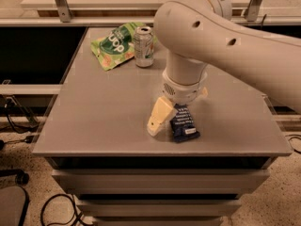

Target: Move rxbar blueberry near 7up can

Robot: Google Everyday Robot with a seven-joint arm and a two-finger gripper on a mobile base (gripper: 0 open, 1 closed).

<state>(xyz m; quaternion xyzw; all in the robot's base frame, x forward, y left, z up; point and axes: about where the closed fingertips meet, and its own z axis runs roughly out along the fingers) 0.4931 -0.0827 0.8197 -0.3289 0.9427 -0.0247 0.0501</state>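
Observation:
The rxbar blueberry [184, 125], a dark navy wrapper with a white label, lies flat near the front edge of the grey table [103, 112]. My gripper [178, 113] hangs from the big white arm right over the bar's far end. Its jaws are open. One cream finger [158, 117] points down, its tip at the table just left of the bar. The other finger is mostly hidden behind the wrist. The 7up can [144, 46] stands upright at the back of the table, well apart from the bar.
A green snack bag [115, 45] lies just left of the can, touching it. The white arm [225, 41] spans the table's right half. A shelf rail with metal posts runs behind the table. Cables lie on the floor at the left.

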